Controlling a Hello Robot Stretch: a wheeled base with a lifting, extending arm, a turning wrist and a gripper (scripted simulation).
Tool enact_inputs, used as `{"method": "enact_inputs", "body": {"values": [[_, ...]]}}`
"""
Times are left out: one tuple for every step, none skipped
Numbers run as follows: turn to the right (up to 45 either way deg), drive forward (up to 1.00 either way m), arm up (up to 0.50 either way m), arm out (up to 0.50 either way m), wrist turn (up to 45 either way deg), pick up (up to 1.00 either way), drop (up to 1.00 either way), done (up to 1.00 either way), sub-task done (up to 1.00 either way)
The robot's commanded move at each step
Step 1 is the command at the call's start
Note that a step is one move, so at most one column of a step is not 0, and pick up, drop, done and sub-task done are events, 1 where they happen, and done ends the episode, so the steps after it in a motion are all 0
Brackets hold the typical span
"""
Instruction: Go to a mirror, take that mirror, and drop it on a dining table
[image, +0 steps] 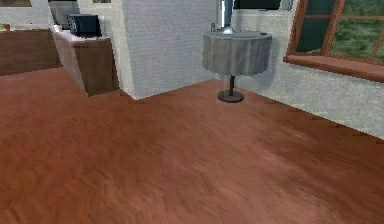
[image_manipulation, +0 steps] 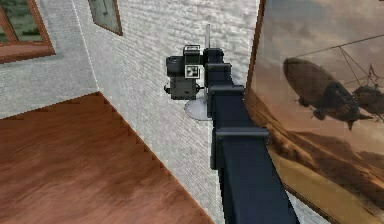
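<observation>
Gripper near brick wall, grasp impossible to tell; painting to its right, open floor lower left

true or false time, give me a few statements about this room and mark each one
1. The round table wears a grey cloth. True.
2. That table stands on four legs. False: it has one central post on a round base.
3. The floor is white tile. False: it is reddish-brown wood.
4. The large painting to the right of the arm shows an airship. True.
5. The gripper is seen against a white brick wall. True.
</observation>
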Motion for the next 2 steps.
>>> {"method": "enact_inputs", "body": {"values": [[0.0,0.0,0.0,0.0,21.0,0.0,0.0,0.0,0.0],[0.0,0.0,0.0,0.0,0.0,1.0,0.0,0.0,0.0]]}}
